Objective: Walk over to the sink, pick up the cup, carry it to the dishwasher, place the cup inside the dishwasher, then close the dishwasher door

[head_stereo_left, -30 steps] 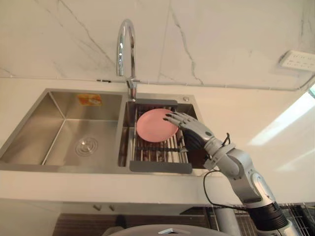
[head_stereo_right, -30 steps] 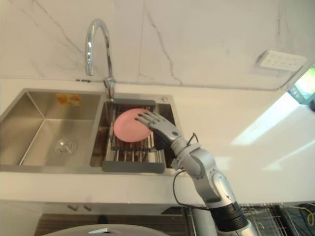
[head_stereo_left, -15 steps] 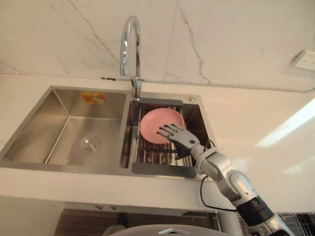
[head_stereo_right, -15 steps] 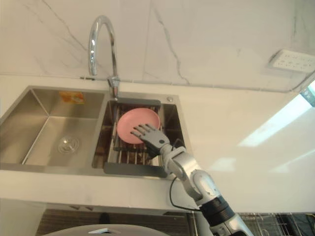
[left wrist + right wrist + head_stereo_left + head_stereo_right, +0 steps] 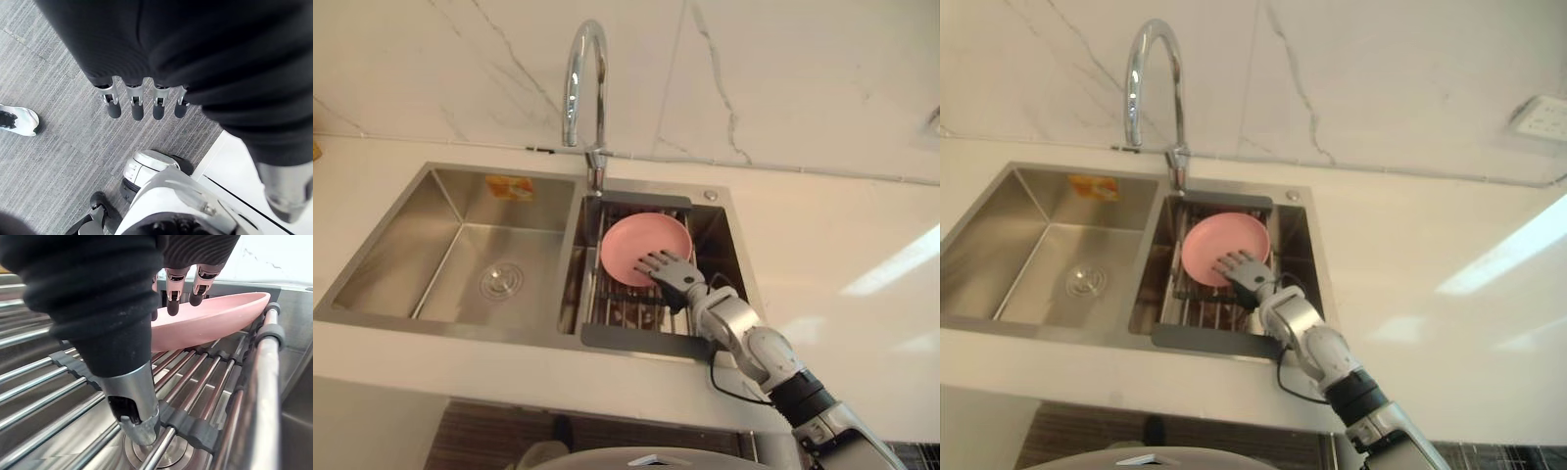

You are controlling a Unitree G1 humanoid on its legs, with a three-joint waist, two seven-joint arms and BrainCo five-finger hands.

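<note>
A shallow pink dish [image 5: 639,241] lies tilted on a wire drying rack [image 5: 628,309] in the right basin of the steel sink [image 5: 440,186]; I see no cup. My right hand [image 5: 672,275] reaches into that basin from the near right. Its straight fingers [image 5: 174,297] lie spread over the dish's [image 5: 215,316] near rim, and its thumb [image 5: 131,401] points down toward the rack bars, apart from the dish. The hand is open and grips nothing. My left hand [image 5: 134,102] hangs over the floor with straight fingers, holding nothing.
A tall chrome faucet [image 5: 583,83] stands behind the divider between the basins. The left basin [image 5: 480,257] holds just its drain. White counter [image 5: 822,255] surrounds the sink, with a wall socket [image 5: 1538,116] at the far right. A person's white shoe [image 5: 17,120] is on the floor.
The view has shifted toward the sink. My right hand has come down and back from the dish's right side to its near rim, fingers still spread.
</note>
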